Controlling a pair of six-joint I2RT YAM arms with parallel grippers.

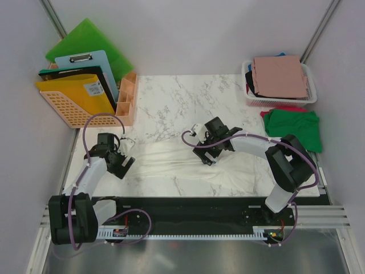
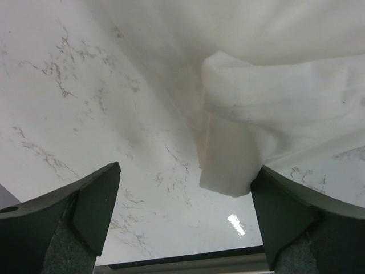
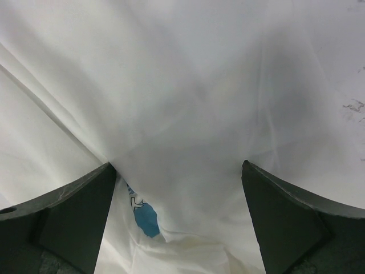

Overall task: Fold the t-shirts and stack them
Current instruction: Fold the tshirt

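Fingers (image 2: 85,211) of our left gripper (image 2: 185,170) stand spread wide with nothing between them, low over the table (image 2: 74,103). A doubled-over end of the white t-shirt (image 2: 274,108) lies flat on the marble, reaching in between them. It is closer to the finger on the right of that view than to the other. Our right gripper (image 3: 178,165) is spread just as wide and holds nothing either. It hangs over the body of the same shirt, where cloth fills nearly its whole view and a bit of blue print (image 3: 145,218) peeks from under a fold low between its fingers. We cannot tell whether its fingertips touch the fabric. From above, the shirt runs left to right across the near half of the table, its long axis along the near edge. The left gripper (image 1: 124,162) is at its left end and the right gripper (image 1: 205,153) is over its middle. So the cloth lies to the right of our left gripper and directly beneath our right one. We judge the left arm better placed to take that loose end, needing only to drop and close. The right arm would have to pinch into flat fabric or move out to an edge. The shirt looks rumpled and not yet folded. Farther right, a green t-shirt (image 1: 293,130) lies folded on top of a red one. Beyond it, in the far right corner, a pink t-shirt (image 1: 279,76) rests on top of the basket (image 1: 311,91), with dark and red cloth showing under it.
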